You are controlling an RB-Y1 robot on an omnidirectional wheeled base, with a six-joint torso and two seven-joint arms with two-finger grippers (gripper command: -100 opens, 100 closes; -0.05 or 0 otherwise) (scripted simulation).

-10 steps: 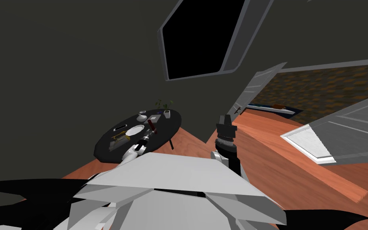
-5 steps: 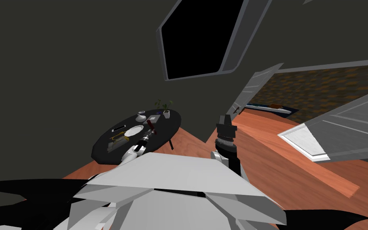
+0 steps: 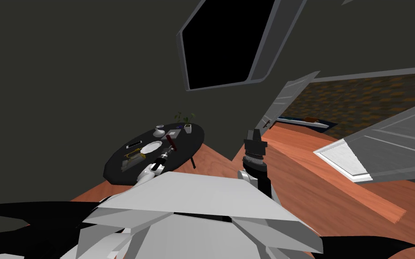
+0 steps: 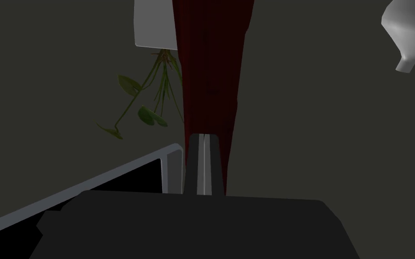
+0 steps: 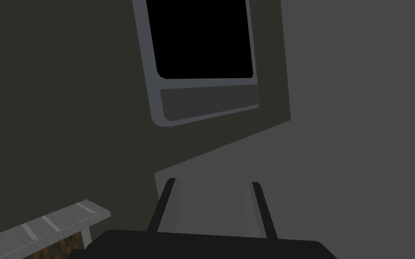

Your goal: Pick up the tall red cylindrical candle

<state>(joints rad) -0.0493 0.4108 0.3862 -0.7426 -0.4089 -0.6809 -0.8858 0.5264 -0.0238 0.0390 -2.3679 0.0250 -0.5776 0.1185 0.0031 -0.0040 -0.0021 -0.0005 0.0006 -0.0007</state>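
My left gripper (image 4: pixel 204 136) reaches out over the round dark table (image 3: pixel 192 143), its two fingers pressed flat together with no gap. The dark red candle (image 4: pixel 211 67) lies just beyond their tips, right of the white plate (image 3: pixel 151 147); whether I grip it, I cannot tell. A potted plant (image 4: pixel 150 96) and a white vase (image 4: pixel 407 27) stand farther off. My right gripper (image 5: pixel 211 189) is raised on the right, fingers apart.

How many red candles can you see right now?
1. The candle rises just past the left gripper's shut tips, over the round table, near the plate.
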